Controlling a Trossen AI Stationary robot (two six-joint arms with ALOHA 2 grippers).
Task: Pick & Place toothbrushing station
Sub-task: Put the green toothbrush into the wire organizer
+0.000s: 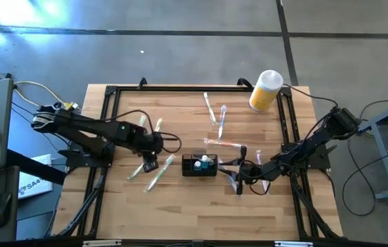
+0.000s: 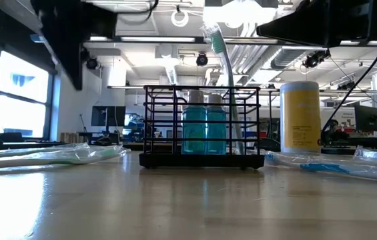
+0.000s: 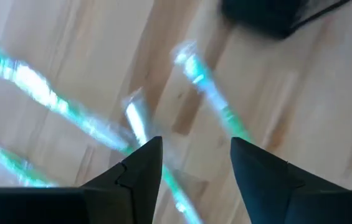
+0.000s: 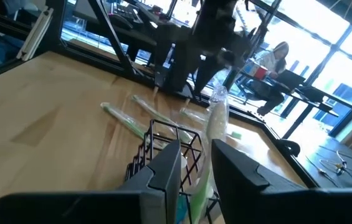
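Toothbrushing station (image 1: pixel 200 166) mid-surface holds 1 brush, several wrapped brushes (image 1: pixel 158 172) unplaced; left pincer (image 1: pixel 150 162) open, empty; right pincer (image 1: pixel 240 181) part open, empty.

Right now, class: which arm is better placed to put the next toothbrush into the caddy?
Probably left: its open gripper hovers directly over wrapped toothbrushes beside the caddy.

The left end effector (image 3: pixel 194 163) hangs open over the wooden desk (image 3: pixel 300 106). Wrapped green toothbrushes (image 3: pixel 210 93) lie blurred beneath it, near a dark object (image 3: pixel 260 15).
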